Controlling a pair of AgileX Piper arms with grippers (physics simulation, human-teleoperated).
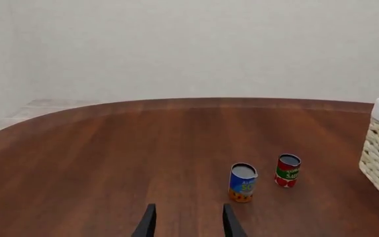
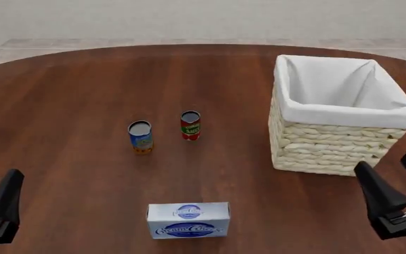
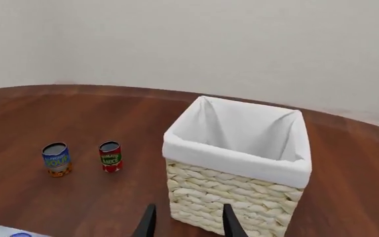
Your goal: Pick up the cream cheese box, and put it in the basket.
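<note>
Flat white cream cheese box [image 2: 188, 220] with blue oval logos lies on the brown wooden table [image 2: 69, 106] near the front edge, well apart from the pale woven wicker basket [image 2: 338, 151] with white cloth lining at right. Blue can [image 2: 140, 137] and red can [image 2: 190, 125] stand upright beyond the box. Left gripper [image 1: 188, 222] and right gripper [image 3: 188, 222] both have fingers apart, holding nothing.

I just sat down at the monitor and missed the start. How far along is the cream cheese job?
Nothing looks done yet. The flat white cream cheese box with blue ovals lies on the brown wooden table, apart from the pale wicker basket with white lining. Nothing is in hand: the left claw and right claw are open and hold nothing. Grasping, lifting and placing the box in the basket all remain.
</note>
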